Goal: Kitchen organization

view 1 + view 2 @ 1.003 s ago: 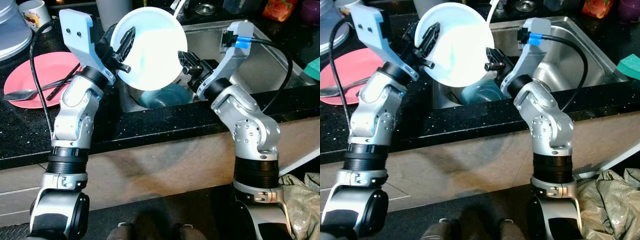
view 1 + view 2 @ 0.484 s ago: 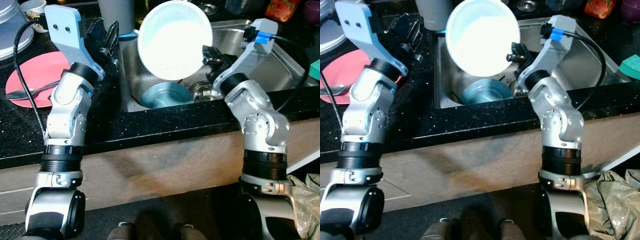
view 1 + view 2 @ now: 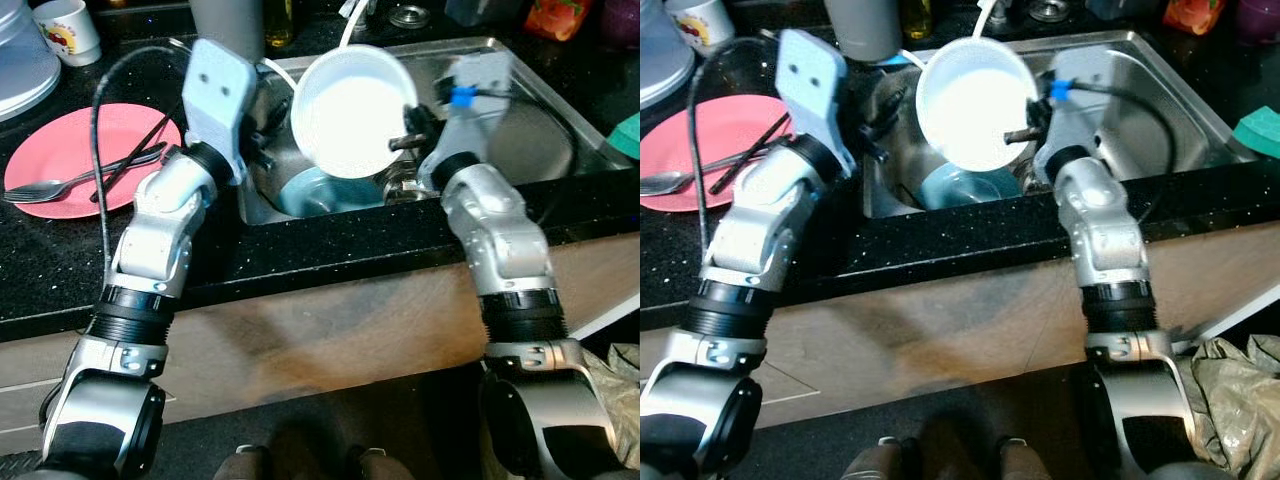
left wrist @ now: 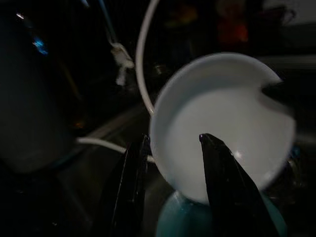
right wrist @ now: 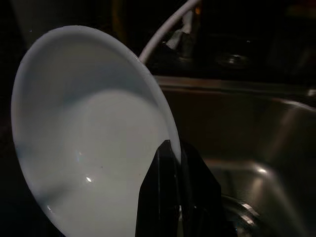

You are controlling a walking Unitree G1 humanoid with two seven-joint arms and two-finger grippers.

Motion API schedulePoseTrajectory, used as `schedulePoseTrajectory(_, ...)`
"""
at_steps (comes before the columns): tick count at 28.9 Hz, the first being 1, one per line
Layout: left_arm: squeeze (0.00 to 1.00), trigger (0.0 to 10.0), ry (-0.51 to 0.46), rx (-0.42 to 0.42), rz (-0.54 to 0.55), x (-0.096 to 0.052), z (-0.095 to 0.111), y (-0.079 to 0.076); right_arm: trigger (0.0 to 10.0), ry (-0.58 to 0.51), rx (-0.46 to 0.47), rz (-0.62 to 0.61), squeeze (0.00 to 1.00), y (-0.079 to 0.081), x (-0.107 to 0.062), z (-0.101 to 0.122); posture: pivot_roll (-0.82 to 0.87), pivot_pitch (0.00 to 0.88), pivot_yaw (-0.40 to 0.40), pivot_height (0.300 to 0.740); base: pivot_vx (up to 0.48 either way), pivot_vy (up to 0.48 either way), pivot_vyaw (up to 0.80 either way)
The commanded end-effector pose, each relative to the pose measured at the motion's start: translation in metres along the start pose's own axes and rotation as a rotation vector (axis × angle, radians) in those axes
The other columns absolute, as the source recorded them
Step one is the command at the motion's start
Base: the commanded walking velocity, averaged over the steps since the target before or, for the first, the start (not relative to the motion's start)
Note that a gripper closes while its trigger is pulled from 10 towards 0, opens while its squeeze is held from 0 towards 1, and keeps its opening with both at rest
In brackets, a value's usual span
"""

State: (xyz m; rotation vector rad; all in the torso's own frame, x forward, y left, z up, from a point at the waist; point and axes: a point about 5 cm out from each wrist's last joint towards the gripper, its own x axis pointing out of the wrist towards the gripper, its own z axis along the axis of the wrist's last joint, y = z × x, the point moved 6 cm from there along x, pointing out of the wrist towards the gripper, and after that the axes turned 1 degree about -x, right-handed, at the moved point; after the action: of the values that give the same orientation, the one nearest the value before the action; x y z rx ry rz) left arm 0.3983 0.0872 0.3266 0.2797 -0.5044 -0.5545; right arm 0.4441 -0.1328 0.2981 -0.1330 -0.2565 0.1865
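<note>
White bowl [image 3: 352,110] pinched by right gripper [image 3: 400,142].

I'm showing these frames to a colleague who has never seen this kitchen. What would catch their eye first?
Most striking is the white bowl, held tilted over the sink with its rim pinched by the right gripper. Directly beneath it a blue bowl sits in the sink basin. Off to the robot's left, a pink plate with a fork rests on the black counter, while the left gripper is open beside the white bowl.
</note>
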Motion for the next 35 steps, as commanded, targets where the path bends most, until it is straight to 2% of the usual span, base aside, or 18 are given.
schedulePoseTrajectory(1,0.0,10.0,0.061,0.006,-0.045,-0.003,-0.012,-0.005,10.0,-0.025,-0.047,0.007,0.0,0.004,0.004,0.003,0.0,0.203,0.037,0.74,0.0,0.0,0.0)
schedulePoseTrajectory(3,0.0,10.0,0.074,0.008,-0.058,-0.003,-0.014,-0.007,10.0,-0.024,-0.058,0.012,0.0,0.005,0.006,0.002,0.0,0.203,0.037,0.74,0.0,0.0,0.0)
schedulePoseTrajectory(5,0.0,10.0,0.158,0.041,-0.103,-0.007,-0.027,-0.011,10.0,-0.008,-0.163,0.066,0.0,0.019,0.015,-0.004,0.01,0.205,0.033,0.74,0.0,0.0,0.0)
schedulePoseTrajectory(6,0.0,10.0,0.158,0.041,-0.103,-0.007,-0.027,-0.011,10.0,-0.008,-0.163,0.066,0.0,0.019,0.015,-0.004,0.01,0.205,0.033,0.74,0.0,0.0,0.0)
schedulePoseTrajectory(10,0.0,10.0,0.222,0.047,-0.132,-0.013,-0.037,-0.015,10.0,0.02,-0.265,0.156,0.0,0.04,0.021,-0.017,0.0,0.209,0.028,0.74,0.0,0.0,0.0)
schedulePoseTrajectory(14,0.0,10.0,0.241,0.033,-0.128,-0.014,-0.041,-0.016,10.0,0.06,-0.397,0.248,0.0,0.056,0.024,-0.029,0.0,0.211,0.027,0.74,0.0,0.0,0.0)
schedulePoseTrajectory(18,0.0,10.0,0.246,0.017,-0.141,-0.015,-0.041,-0.02,10.0,0.134,-0.519,0.328,0.0,0.064,0.024,-0.046,0.0,0.211,0.022,0.74,0.0,0.0,0.0)
schedulePoseTrajectory(27,0.0,10.0,0.278,0.01,-0.185,-0.018,-0.044,-0.028,10.0,0.193,-0.56,0.4,0.0,0.07,0.021,-0.06,0.0,0.212,0.017,0.74,0.0,0.0,0.0)
schedulePoseTrajectory(35,0.0,10.0,0.309,0.016,-0.19,-0.02,-0.049,-0.027,10.0,0.208,-0.541,0.405,0.0,0.066,0.021,-0.062,0.0,0.211,0.018,0.74,0.0,0.0,0.0)
